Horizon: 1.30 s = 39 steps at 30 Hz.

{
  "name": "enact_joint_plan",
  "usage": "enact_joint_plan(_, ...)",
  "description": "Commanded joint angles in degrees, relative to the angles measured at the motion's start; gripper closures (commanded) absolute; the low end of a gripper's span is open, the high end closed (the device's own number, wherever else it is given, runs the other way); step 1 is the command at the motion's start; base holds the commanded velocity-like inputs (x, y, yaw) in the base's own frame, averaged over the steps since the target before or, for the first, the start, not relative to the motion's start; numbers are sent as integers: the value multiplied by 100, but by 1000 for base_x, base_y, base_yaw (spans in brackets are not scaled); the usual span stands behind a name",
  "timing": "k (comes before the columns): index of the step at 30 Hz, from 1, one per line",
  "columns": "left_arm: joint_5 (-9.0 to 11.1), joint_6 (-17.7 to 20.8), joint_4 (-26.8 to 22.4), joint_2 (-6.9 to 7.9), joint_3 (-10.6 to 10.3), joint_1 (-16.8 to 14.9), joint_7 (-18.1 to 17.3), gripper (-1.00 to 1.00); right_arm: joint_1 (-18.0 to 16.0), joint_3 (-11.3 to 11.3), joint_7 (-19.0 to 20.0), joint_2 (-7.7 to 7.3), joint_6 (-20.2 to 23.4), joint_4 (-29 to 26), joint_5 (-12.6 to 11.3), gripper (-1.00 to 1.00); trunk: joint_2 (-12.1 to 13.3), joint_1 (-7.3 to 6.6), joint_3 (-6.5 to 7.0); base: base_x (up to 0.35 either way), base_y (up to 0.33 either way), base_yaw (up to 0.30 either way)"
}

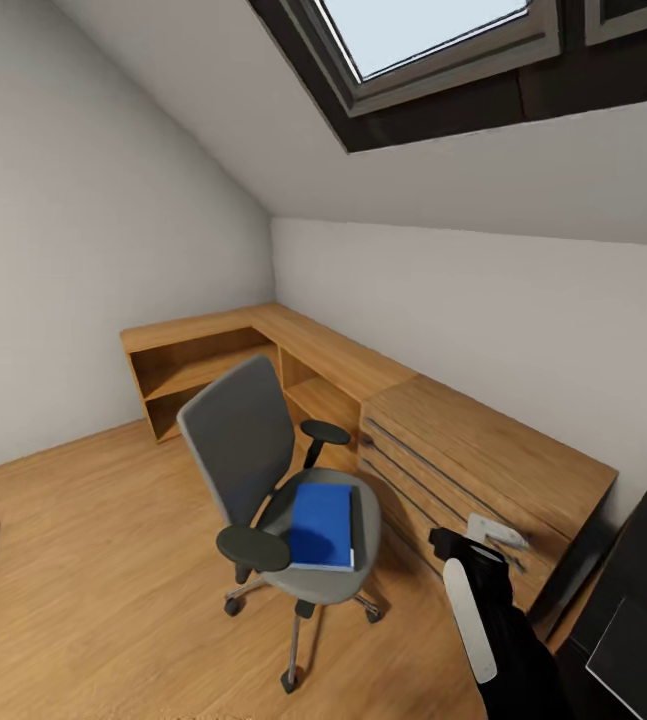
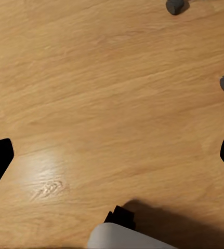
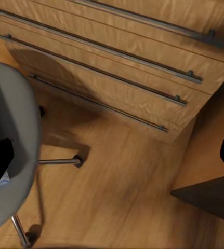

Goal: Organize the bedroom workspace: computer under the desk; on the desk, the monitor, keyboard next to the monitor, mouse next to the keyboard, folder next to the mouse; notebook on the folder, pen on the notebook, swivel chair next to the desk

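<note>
The grey swivel chair (image 1: 273, 480) stands on the wooden floor in front of the desk. A blue folder (image 1: 323, 525) lies flat on its seat. The L-shaped wooden desk (image 1: 303, 345) runs along the far walls, and its top is bare. My right arm (image 1: 478, 600) reaches in low, just right of the chair. My right gripper (image 3: 112, 161) hangs open over the floor, between the chair seat (image 3: 10, 155) and the drawer fronts (image 3: 117, 67). My left gripper (image 2: 112, 158) is open above bare floor, holding nothing. Keyboard, mouse, notebook and pen are out of view.
A wooden drawer unit (image 1: 483, 450) with long bar handles adjoins the desk. Black flat-sided shapes (image 1: 643, 590) sit low to its right; what they are I cannot tell. Two chair casters (image 2: 174, 6) show near my left gripper. A sloped ceiling with a skylight (image 1: 423, 30) hangs overhead.
</note>
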Motion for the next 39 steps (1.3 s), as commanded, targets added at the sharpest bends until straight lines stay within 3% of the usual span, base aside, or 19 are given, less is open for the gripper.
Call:
enact_joint_plan(1,44,-20,-1,5,-49,-5,33,-100,-3,-3,-42,2,11,-7,-57,-100,-5,0,-11,0,2,263)
enact_joint_plan(9,42,-20,-1,5,-49,-5,33,-100,-3,23,-25,-6,18,10,-52,-100,-5,0,-42,2,1,257)
enact_joint_plan(12,42,-20,-1,5,-49,-5,33,-100,0,145,-14,-40,18,20,-52,-100,-5,0,-56,40,0,248)
enact_joint_plan(16,44,-20,-1,9,-44,-5,33,-100,117,514,57,-211,1,-40,-60,-100,-5,0,-76,16,0,237)
enact_joint_plan(18,44,-20,-1,18,-35,-5,33,-100,224,901,254,-347,-18,-144,-60,-100,-5,0,-86,44,0,219)
enact_joint_plan(21,46,-80,-6,54,-29,-5,33,-100,267,1110,692,-551,-18,-216,-66,-100,-5,0,-93,216,0,96)
enact_joint_plan(26,64,-158,-10,186,21,-5,38,-100,275,1155,1394,-708,-22,-305,-76,-100,-5,0,-95,301,0,23)
enact_joint_plan(27,134,-170,-17,290,129,-5,21,-100,277,1163,2033,-757,-29,-323,-62,-100,-5,0,-95,298,0,5)
enact_joint_plan(33,273,-177,-268,363,378,-5,-48,-100,261,1148,2862,-786,-32,-327,-15,-100,-5,0,-96,153,0,2)
enact_joint_plan(37,289,-154,-615,445,429,-5,-38,-100,172,1161,2940,-781,-22,-106,50,-100,-5,0,-96,21,0,0)
enact_joint_plan(39,305,-93,-999,588,522,-5,-34,-100,-122,1167,2967,-776,-34,405,82,-100,-5,0,-96,10,0,0)
